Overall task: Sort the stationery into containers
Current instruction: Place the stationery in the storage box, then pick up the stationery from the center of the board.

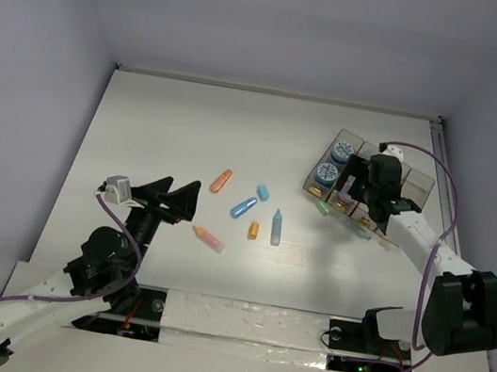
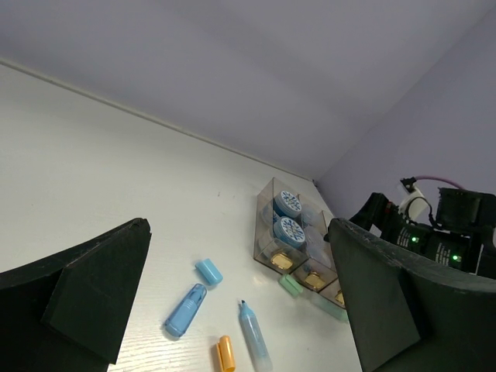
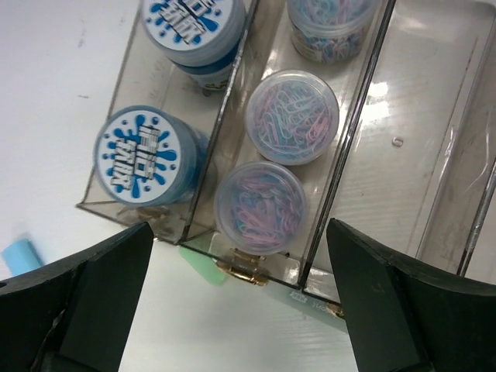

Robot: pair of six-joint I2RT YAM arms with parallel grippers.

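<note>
left claw [image 1: 178, 191], spread wide and empty, hangs nearest the loose orange stick [image 1: 208, 237], which lies 10-to-4 on the desk [image 1: 143, 130] just at its 4 o'clock, while the right claw [image 3: 239, 226], also apart, hovers over the organiser box [image 1: 421, 182].

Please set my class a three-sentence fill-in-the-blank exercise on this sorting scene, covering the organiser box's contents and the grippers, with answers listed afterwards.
1. One compartment of the clear plastic organiser box holds ___ round tubs with blue-and-white printed lids.
2. The small clear round tubs in the neighbouring compartment are filled with pastel ___.
3. The left gripper and the right gripper both have their jaws standing ___.
Missing words: two; paper clips; open.
</note>
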